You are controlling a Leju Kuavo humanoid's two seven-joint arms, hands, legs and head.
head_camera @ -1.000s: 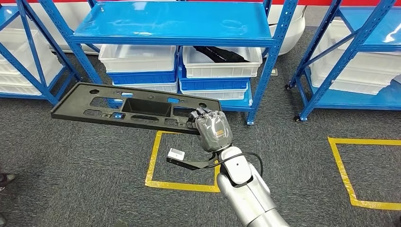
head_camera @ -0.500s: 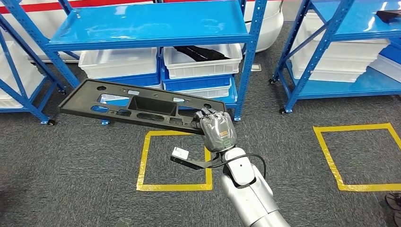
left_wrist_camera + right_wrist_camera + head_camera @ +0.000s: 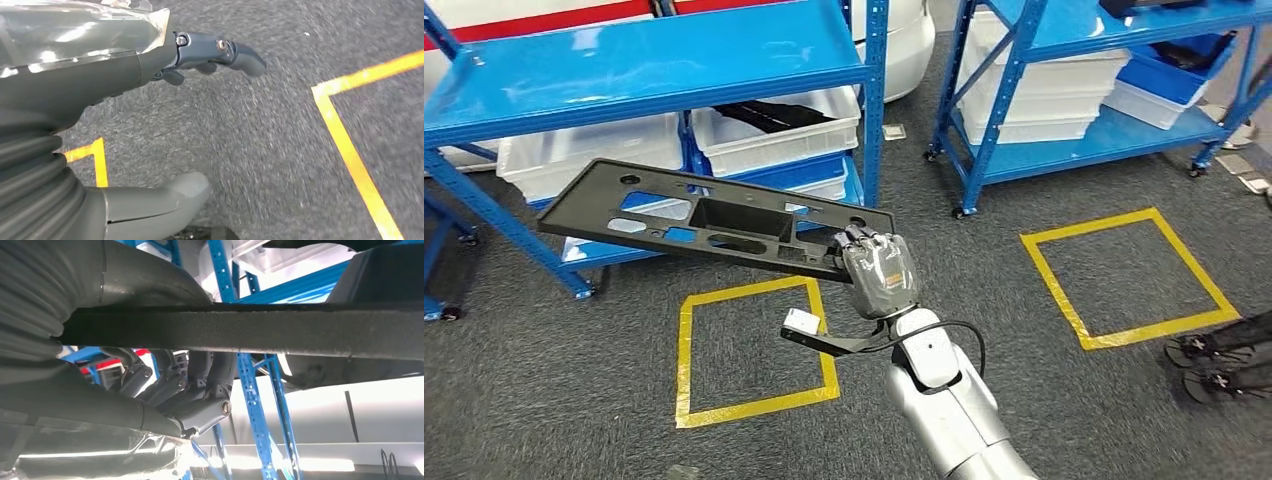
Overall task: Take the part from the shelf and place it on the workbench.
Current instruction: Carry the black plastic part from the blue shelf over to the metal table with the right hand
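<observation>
Warehouse or factory stockroom, blue steel shelving racks (image 3: 624,70) on the far side, stacked white and blue plastic bins (image 3: 779,135) on the low shelves, grey carpet floor (image 3: 984,250), yellow tape squares (image 3: 1124,280) marking floor positions near and right

1. No readable text, label, brand or number appears in any view.
2. The right hand (image 3: 881,277) bears a small orange mark on its back, too small to read.
</observation>
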